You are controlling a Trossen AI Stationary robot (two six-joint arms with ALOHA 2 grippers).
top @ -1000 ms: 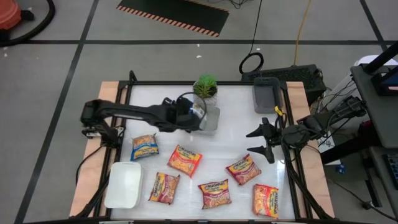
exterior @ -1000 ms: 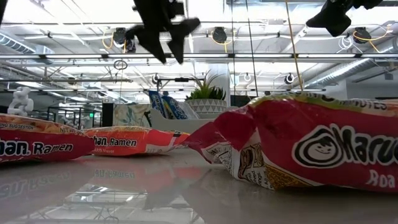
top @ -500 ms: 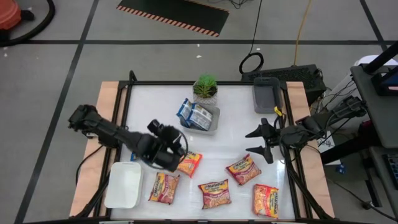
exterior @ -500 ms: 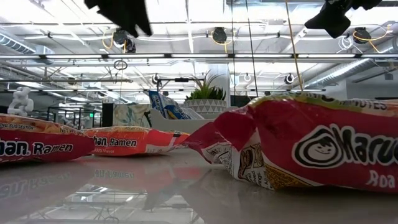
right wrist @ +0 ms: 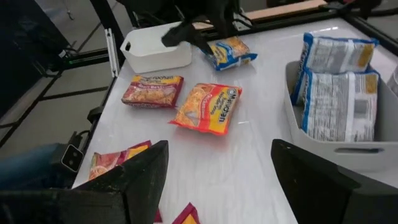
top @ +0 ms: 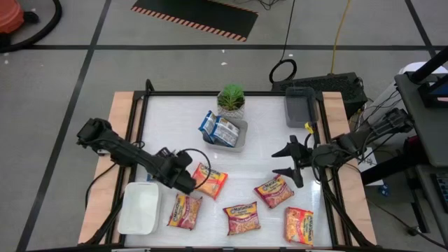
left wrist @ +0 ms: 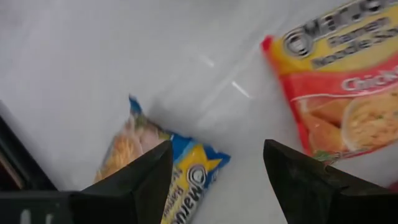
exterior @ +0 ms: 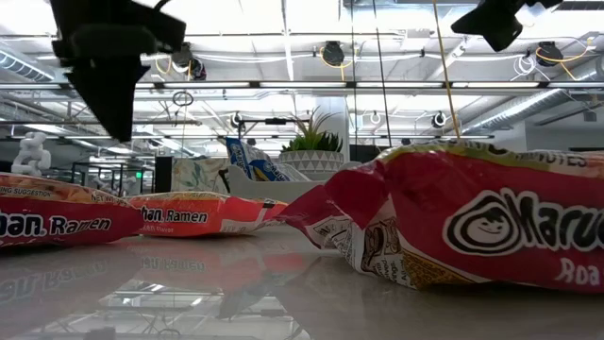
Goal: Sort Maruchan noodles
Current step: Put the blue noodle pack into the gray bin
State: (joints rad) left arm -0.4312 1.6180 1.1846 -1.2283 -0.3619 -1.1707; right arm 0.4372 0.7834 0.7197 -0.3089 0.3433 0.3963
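White tabletop [top: 266,126] carries glossy orange-red ramen packets [top: 241,217] around six o'clock. Left gripper [left wrist: 214,177] hovers, fingers spread and empty, over a blue-yellow packet [left wrist: 155,171]; right gripper [top: 285,161] waits spread and empty at three o'clock.

Bright, even overhead light; ceiling strip lights [exterior: 283,85] visible in low view. Glossy white table [top: 266,150] w/ glare + reflections. Left wrist view motion-blurred, packets soft. Low view: near red packet [exterior: 472,217] big, slightly soft; arms dark silhouettes vs bright ceiling. Shadows faint.
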